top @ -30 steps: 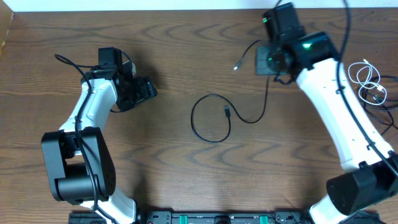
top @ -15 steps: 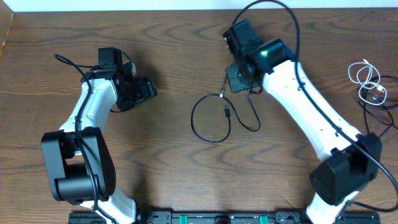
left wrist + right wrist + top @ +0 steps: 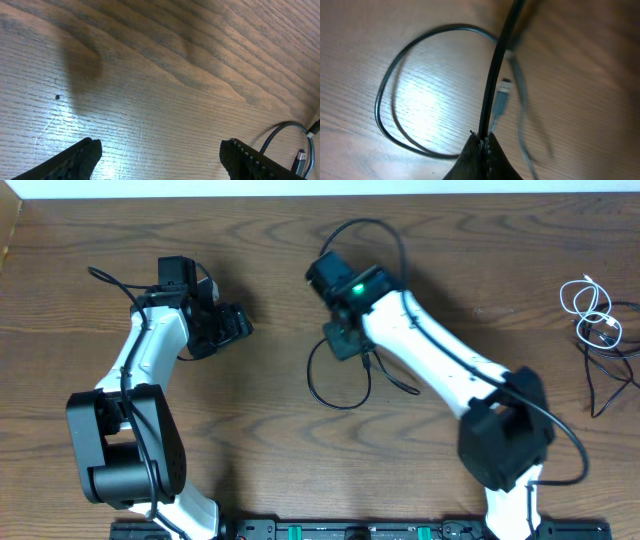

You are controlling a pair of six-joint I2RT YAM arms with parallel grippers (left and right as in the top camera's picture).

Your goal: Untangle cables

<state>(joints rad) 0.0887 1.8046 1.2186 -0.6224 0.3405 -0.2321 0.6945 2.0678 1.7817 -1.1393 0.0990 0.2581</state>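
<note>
Overhead straight down on table (image 3: 270, 250), wrist views close, right sharing cable loop (image 3: 377, 102)

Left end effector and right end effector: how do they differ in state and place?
The left end effector is open and empty; the right end effector is shut on the black cable. The left one is over bare wood, the right one over the cable's loop. Both face the table.

My table (image 3: 270, 440) is brown wood with dark wavy grain. The looped cable (image 3: 338, 407) at its middle is black, its plug tip (image 3: 504, 88) silvery. By the right edge are a white cable (image 3: 592, 308) and another black cable (image 3: 589, 380). My left arm (image 3: 150, 345) and right arm (image 3: 430, 355) are white with black joints; a green light (image 3: 354, 288) glows on the right one
</note>
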